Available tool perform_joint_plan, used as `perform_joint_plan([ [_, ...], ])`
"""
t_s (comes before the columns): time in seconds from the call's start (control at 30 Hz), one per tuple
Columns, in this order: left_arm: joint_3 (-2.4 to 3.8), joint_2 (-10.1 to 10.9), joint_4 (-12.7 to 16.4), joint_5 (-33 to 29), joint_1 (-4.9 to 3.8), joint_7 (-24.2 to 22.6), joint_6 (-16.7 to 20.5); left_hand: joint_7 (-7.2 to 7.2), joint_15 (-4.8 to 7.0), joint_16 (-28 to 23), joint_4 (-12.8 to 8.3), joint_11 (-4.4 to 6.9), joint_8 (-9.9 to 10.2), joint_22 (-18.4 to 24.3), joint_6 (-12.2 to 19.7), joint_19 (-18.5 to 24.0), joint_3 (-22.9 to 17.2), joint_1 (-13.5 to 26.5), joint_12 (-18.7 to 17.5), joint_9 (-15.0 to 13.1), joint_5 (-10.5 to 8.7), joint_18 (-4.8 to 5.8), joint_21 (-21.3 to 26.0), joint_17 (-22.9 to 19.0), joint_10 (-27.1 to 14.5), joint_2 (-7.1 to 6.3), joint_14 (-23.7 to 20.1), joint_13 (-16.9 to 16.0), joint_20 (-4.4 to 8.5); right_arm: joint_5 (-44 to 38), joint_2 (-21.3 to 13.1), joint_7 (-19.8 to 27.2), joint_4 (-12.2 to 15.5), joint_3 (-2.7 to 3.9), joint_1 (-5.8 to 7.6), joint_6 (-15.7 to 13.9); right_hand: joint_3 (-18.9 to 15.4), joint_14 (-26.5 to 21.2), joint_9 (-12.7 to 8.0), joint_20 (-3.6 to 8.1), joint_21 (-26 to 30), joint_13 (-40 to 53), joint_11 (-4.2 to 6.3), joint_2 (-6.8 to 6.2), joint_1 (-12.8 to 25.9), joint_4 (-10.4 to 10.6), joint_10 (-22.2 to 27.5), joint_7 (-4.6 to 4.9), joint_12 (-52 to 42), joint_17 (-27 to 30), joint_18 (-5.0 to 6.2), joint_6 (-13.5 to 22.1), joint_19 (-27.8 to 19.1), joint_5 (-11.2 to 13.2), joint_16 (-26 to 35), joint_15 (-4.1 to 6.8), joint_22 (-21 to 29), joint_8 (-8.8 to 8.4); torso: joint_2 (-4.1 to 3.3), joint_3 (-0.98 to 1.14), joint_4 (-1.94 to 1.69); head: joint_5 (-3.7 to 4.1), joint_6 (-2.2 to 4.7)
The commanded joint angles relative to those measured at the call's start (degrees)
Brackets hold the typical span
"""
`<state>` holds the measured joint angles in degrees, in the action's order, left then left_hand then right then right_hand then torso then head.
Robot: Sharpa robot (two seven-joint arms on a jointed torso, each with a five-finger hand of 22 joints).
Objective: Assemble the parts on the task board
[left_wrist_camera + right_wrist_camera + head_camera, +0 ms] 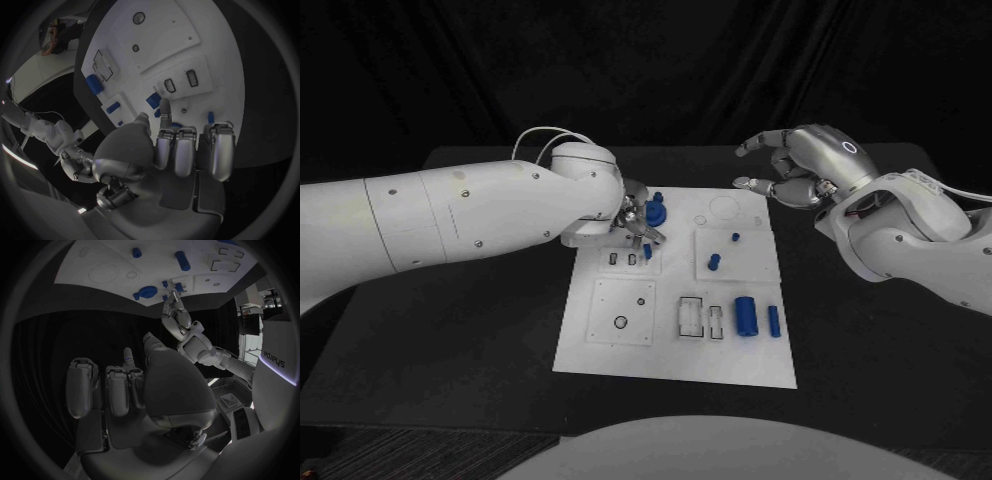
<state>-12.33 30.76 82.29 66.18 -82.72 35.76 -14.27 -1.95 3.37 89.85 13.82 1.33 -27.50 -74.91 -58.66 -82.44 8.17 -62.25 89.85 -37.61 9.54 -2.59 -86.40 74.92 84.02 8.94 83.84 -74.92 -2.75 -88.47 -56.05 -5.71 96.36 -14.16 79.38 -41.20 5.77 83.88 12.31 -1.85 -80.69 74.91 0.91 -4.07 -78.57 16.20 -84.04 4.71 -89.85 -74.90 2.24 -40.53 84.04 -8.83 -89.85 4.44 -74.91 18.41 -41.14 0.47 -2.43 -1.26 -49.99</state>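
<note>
While white task board (678, 345) bears blue parts (746, 316) | left hand (638, 226) fingertips together, emptiness unclear | right hand (798, 165) spread

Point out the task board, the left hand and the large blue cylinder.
task board (672, 362), head view, bare near edge.
left hand (638, 224), head view, middle of hand.
large blue cylinder (746, 316), head view, mid-body.

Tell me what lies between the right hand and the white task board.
In the head view, a bare strip of black table lies between the right hand and the white task board; no part rests there.
</note>
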Motion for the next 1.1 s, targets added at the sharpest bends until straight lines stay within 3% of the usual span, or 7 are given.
perform_joint_plan([
  [0.03,0.05,-0.07,-0.05,0.00,0.21,-0.99,-1.09,0.13,0.44,0.15,0.07,0.29,0.32,-7.37,-0.35,0.23,-0.37,-0.34,0.15,-0.15,0.42,0.35,0.24,15.08,5.98,0.13,6.16,-15.08,0.02,-0.09,0.07,-0.49,-0.07,0.04,-0.20,0.27,-0.07,6.12,-0.08,-0.34,0.17,15.09,-0.28,0.02,0.09,0.13,-5.96,-0.01,-0.15,-15.10,-0.01,-0.24,1.76,-0.23,-0.15,-0.30,-12.15,0.31,0.05,0.02,0.02,-0.05,-0.01],
  [0.73,0.05,-0.09,-0.60,0.00,1.32,-1.67,-1.66,0.28,0.59,0.15,-1.14,0.45,1.42,-7.05,-0.67,0.54,-1.70,-1.06,0.15,-1.36,1.45,0.25,0.61,15.08,5.98,0.02,6.16,-15.08,0.17,-0.09,0.08,-0.59,-0.23,0.04,-0.56,0.50,-0.12,6.12,-0.14,-0.36,0.39,15.09,-0.32,0.06,0.15,0.16,-5.96,0.04,-0.15,-15.10,0.04,-0.34,1.66,-0.24,-0.15,-0.34,-12.08,0.32,0.09,-0.03,-0.07,-0.43,-0.01],
  [1.1,0.05,-0.10,-0.79,0.00,1.41,-2.44,-1.67,0.44,0.74,0.15,-2.12,0.61,2.28,-7.08,-1.10,0.51,-2.84,-1.40,0.15,-2.40,3.44,0.24,0.76,15.08,5.98,-0.29,6.16,-15.08,0.31,-0.09,0.07,-0.90,-0.35,0.04,-0.65,0.97,-0.13,6.12,-0.18,-0.38,0.49,15.09,-0.35,0.11,0.17,0.17,-5.96,0.08,-0.15,-15.10,0.06,-0.39,1.62,-0.25,-0.15,-0.35,-12.05,0.32,0.15,0.00,-0.02,-0.56,-0.01],
])
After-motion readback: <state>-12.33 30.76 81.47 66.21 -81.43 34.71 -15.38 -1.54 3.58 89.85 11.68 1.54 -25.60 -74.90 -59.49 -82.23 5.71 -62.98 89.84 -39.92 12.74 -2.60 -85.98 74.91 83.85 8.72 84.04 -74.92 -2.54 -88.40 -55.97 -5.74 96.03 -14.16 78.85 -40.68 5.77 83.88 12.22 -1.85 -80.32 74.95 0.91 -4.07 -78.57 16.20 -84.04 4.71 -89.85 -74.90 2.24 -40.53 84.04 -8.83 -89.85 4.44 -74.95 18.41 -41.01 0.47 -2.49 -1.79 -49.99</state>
